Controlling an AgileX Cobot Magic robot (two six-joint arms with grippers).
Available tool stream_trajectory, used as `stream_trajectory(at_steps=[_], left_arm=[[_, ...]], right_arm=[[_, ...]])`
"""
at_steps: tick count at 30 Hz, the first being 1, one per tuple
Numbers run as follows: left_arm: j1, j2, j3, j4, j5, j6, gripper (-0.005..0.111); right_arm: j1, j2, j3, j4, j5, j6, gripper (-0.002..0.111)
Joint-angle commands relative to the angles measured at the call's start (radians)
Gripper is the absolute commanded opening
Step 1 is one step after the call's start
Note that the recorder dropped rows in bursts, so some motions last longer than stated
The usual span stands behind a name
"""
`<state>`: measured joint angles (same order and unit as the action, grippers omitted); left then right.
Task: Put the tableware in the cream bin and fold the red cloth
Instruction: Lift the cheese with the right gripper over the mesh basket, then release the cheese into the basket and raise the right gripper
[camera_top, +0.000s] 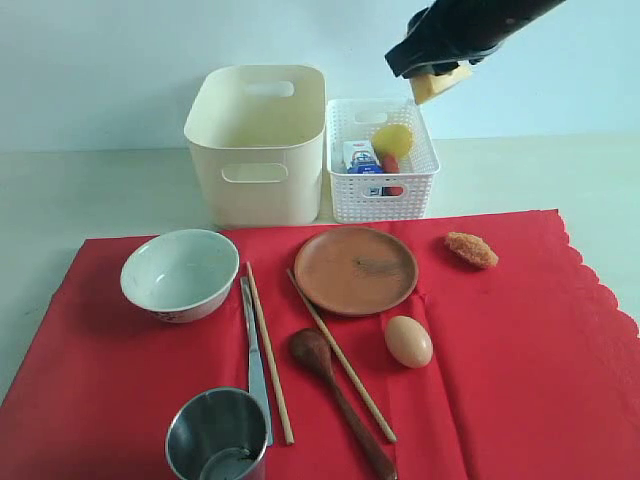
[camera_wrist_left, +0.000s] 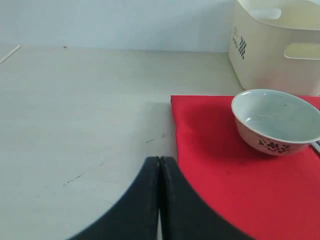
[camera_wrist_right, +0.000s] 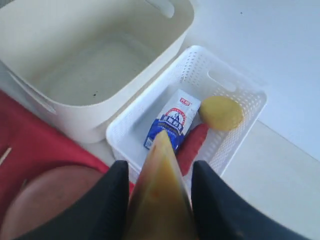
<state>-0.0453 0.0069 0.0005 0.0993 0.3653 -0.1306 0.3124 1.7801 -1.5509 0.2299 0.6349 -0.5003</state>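
The red cloth (camera_top: 520, 380) lies spread flat on the desk (camera_top: 90, 190), scalloped edge to the right. On it are the bowl (camera_top: 180, 273), plate (camera_top: 355, 270), cup (camera_top: 217, 437) and egg (camera_top: 408, 341). The knife (camera_top: 255, 360) and one chopstick (camera_top: 270, 355) lie side by side, running near to far between bowl and plate. The other chopstick (camera_top: 342, 357) slants from the plate's left rim toward the near right. The spoon (camera_top: 335, 395) lies almost parallel to it, scoop at the far end and handle toward the near right. The cream bin (camera_top: 258, 190) stands behind the cloth, beside the white basket (camera_top: 385, 205).

The right arm reaches in from the upper right, held high over the basket. Its tool (camera_wrist_right: 159, 170) grips a cheese wedge (camera_top: 441, 83) whose thin end points down at the basket. The left tool (camera_wrist_left: 160, 162) is closed on nothing, held well above the desk, pointing nearly level ahead with the bowl off to its right.
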Motion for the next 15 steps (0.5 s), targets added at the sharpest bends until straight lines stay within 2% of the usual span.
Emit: stream_trajectory(at_steps=[1, 5, 12, 14, 15], left_arm=[[0.001, -0.007, 0.000, -0.002, -0.008, 0.001, 0.000], [0.001, -0.007, 0.000, -0.002, -0.008, 0.001, 0.000], [0.001, -0.007, 0.000, -0.002, -0.008, 0.001, 0.000], [0.001, -0.007, 0.000, -0.002, -0.008, 0.001, 0.000], [0.001, -0.007, 0.000, -0.002, -0.008, 0.001, 0.000]], right_arm=[[-0.019, 0.121, -0.078, 0.022, -0.059, 0.015, 0.000], [-0.050, 0.283, -0.184, 0.094, -0.097, 0.015, 0.000], [-0.052, 0.504, -0.357, 0.097, -0.128, 0.013, 0.003], [-0.052, 0.582, -0.440, 0.087, -0.119, 0.013, 0.025], [-0.052, 0.595, -0.461, 0.087, -0.095, 0.013, 0.043]])
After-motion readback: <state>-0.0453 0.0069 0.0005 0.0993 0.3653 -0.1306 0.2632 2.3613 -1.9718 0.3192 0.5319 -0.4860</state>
